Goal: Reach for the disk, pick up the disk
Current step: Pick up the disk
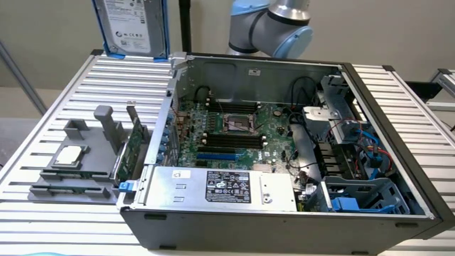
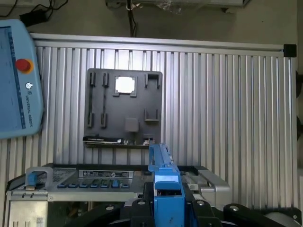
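Observation:
The disk [image 1: 131, 24] stands upright above the back corner of the computer case on the exterior view's left. Its white printed label faces the camera, blue rails run down both edges, and its top is cut off by the picture's edge. In the wrist view the disk [image 2: 163, 184] is edge-on, with a blue rail running between my gripper's [image 2: 165, 208] black fingers [image 2: 139, 208]. They press against it from both sides. The arm's [image 1: 274, 24] blue-capped joints sit behind the case.
The open computer case [image 1: 284, 226] takes up the middle of the slatted table, with a silver box with a black label [image 1: 220, 186] at its front. A grey fixture [image 1: 71, 165] holds a small square chip [image 1: 69, 154]. A teach pendant [image 2: 16, 80] lies over the table's slats.

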`<act>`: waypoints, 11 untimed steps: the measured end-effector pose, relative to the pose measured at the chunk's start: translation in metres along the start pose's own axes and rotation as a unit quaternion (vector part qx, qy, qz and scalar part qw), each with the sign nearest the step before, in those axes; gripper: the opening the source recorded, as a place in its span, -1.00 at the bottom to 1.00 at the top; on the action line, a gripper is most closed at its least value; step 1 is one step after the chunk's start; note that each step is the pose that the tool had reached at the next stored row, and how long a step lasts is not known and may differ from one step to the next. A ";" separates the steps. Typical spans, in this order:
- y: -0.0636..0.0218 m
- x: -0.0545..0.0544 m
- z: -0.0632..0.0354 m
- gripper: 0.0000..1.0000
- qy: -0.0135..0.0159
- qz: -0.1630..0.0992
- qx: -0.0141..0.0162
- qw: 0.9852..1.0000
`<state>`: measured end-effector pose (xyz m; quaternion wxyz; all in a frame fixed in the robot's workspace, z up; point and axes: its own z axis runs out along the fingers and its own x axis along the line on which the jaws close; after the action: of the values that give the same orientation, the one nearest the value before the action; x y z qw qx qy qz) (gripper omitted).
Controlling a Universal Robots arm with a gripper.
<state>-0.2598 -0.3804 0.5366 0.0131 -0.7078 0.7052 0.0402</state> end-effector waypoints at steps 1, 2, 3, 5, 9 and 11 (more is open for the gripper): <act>-0.0045 0.000 -0.0006 -0.35 0.000 0.000 0.000 1.000; -0.0090 0.001 -0.0009 -0.35 0.000 0.000 0.000 1.000; -0.0134 0.001 -0.0011 -0.35 0.000 0.000 0.000 1.000; -0.0227 0.003 -0.0016 -0.35 0.000 0.000 0.000 1.000; -0.0408 0.006 -0.0024 -0.35 0.000 0.000 0.000 1.000; -0.0499 0.006 -0.0025 -0.35 0.000 0.000 0.000 1.000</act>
<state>-0.2098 -0.3867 0.5367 0.0131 -0.7077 0.7052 0.0403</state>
